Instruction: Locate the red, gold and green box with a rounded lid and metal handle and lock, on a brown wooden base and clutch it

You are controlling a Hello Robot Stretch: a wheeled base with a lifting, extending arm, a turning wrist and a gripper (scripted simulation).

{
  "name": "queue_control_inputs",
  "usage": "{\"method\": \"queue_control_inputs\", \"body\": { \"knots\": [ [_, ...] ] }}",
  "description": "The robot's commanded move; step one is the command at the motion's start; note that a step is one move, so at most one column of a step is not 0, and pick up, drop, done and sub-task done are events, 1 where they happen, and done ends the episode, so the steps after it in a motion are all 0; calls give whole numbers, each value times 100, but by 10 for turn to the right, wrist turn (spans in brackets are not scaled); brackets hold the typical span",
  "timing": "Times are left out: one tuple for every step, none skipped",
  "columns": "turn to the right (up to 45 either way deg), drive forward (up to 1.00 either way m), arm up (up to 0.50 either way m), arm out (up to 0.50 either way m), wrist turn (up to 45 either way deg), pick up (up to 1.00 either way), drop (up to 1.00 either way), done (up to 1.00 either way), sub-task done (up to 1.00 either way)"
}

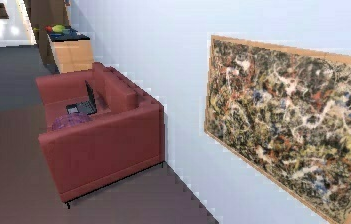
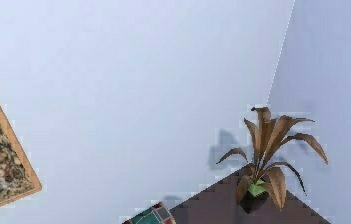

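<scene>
One sofa (image 1: 93, 135), one laptop (image 1: 83, 103), one purple cushion (image 1: 71, 122), one wooden cabinet (image 1: 73, 56), one framed painting (image 1: 283, 125), one potted plant (image 2: 266, 160), one red-green thing (image 2: 151, 214).

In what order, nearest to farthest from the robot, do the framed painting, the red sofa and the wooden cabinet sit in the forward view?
1. Framed painting: on the wall at the forward view's right, nearest.
2. Red sofa: against the same wall, left of middle.
3. Wooden cabinet: beyond the sofa at the top left, farthest.
</scene>
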Motion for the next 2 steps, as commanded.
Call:
{"method": "queue_control_inputs", "body": {
  "knots": [
    [0, 0, 0, 0, 0, 100, 0, 0, 0],
    [0, 0, 10, 0, 0, 0, 0, 0, 0]
  ]
}}
